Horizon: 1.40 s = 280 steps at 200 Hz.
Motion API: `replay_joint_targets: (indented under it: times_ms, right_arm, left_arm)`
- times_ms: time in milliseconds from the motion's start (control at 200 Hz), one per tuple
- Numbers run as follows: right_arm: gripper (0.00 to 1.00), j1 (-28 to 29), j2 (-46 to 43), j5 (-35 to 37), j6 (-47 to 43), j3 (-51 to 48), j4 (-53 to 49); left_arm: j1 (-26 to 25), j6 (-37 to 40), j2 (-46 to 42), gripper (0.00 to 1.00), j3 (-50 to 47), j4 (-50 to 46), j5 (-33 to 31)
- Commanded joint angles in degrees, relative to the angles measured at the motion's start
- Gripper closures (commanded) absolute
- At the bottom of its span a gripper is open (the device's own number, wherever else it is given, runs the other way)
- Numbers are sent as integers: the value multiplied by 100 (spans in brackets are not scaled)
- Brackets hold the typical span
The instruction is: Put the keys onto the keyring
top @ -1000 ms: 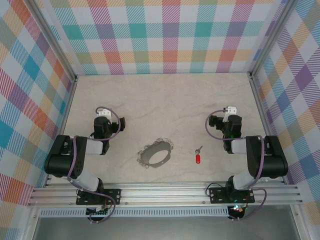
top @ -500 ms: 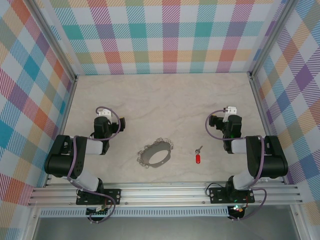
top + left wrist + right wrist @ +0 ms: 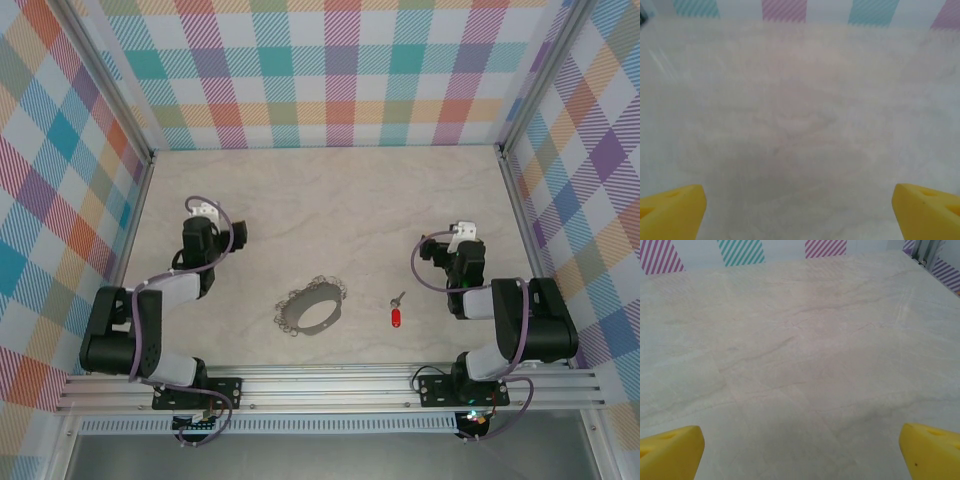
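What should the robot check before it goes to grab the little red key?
1. Is the left hand open and empty? ok.
2. Is the right hand open and empty? ok.
3. Is the small silver key with the red plastic head free to grab? ok, it lies alone on the marble-look table, on the right arm's side.
4. Is the large thin silver hoop keyring lying flat with nothing touching it? ok, it sits apart from the key.
5. Is there an opening on the hoop for the key? cannot tell, too small to see.
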Motion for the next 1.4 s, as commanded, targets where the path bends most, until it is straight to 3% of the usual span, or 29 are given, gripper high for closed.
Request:
replay_joint_targets:
  times_ms: [0,50,210,445,595,770,925,1135,1265,1395]
  right_arm:
    - [0,36,-133,-51,25,27,406]
    - [0,37,-253,-52,9,209,4]
    - [0,27,-1041,80,151,1309,-2581]
    - [0,20,-1330,-266,1936,2602,-4948]
    - [1,54,-1346,-1840,2182,2774,-5282]
    - [17,539,-1680,-2965,2283,2524,-5841]
    - [26,1484,-1999,-3003,2425,2192,-6602]
    - [32,2498,-2721,-2557,3382,1236,-6431]
    - [37,3033,-2796,-2187,3782,931,-6184]
    - [45,3287,-2319,-2157,3859,975,-5911]
  left_arm:
    - [79,67,-426,4,156,-736,-43]
    - [80,36,-571,4,215,-903,-28]
    - [74,-394,-925,5,543,-1452,113]
    - [-94,-1408,-1243,4,1397,-2874,554]
    - [-352,-1941,-1374,6,1886,-3937,900]
    - [-804,-2435,-1778,8,1509,-4337,1352]
    - [-1222,-2916,-2378,9,855,-4490,1525]
    - [-2103,-3541,-2889,10,135,-4451,1245]
    - [-2617,-3726,-2667,10,-72,-4138,1172]
    - [-2964,-3644,-2071,11,83,-3962,1156]
